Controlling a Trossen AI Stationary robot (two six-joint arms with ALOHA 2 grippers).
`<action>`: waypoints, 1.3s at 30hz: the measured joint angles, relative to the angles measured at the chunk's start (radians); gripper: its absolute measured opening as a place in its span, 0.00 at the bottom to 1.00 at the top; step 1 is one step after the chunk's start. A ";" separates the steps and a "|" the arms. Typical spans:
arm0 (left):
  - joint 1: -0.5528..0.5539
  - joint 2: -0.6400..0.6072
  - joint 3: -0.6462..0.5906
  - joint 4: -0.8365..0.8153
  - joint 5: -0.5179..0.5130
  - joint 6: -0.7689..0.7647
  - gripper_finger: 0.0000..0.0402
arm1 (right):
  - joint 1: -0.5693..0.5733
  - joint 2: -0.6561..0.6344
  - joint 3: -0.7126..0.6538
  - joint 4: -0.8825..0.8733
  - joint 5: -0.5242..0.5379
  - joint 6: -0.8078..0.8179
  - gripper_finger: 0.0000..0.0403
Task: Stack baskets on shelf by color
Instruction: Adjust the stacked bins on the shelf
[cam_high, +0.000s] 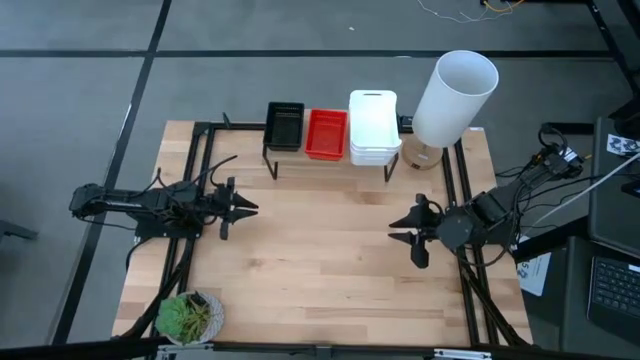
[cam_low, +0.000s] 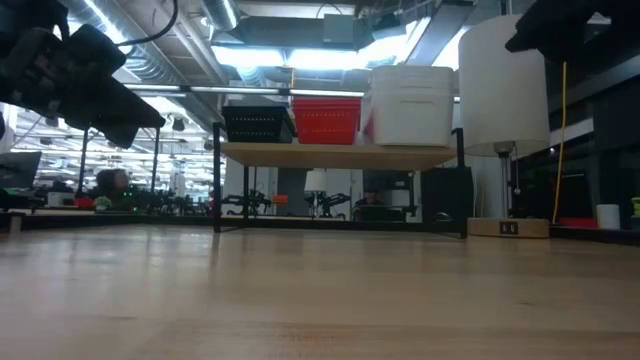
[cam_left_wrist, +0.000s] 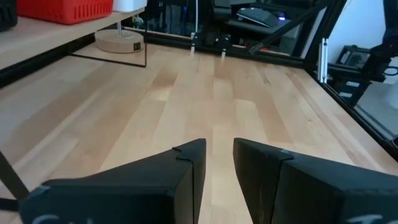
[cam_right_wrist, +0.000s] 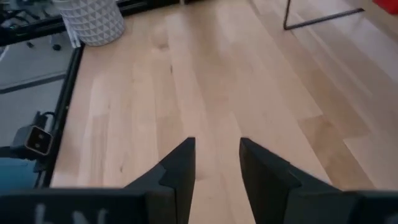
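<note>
On the shelf (cam_high: 330, 158) at the table's far side stand three stacks of baskets: black (cam_high: 285, 125) on the left, red (cam_high: 325, 133) in the middle, white (cam_high: 373, 125) on the right. They also show in the low view, black (cam_low: 257, 124), red (cam_low: 326, 120), white (cam_low: 412, 104), resting by their bottoms on the board (cam_low: 340, 155). My left gripper (cam_high: 248, 207) hangs open and empty over the table's left side. My right gripper (cam_high: 398, 228) hangs open and empty over the right side.
A tall white cylinder lamp (cam_high: 455, 98) on a wooden base stands right of the shelf. A green potted plant (cam_high: 187, 317) sits at the near left corner. Black frame rails (cam_high: 200, 180) run along the table's left and right sides. Bare wood lies between the arms.
</note>
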 joint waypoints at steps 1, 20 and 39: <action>0.000 -0.001 0.000 0.000 0.000 0.002 0.18 | -0.005 0.000 0.000 0.022 0.003 -0.014 0.30; 0.001 0.002 0.000 -0.001 -0.008 0.056 0.18 | -0.496 0.204 0.391 0.021 -0.318 -0.437 0.30; 0.001 0.003 0.000 -0.002 -0.008 0.059 0.18 | -0.675 0.934 1.146 -0.480 -0.481 -0.735 0.02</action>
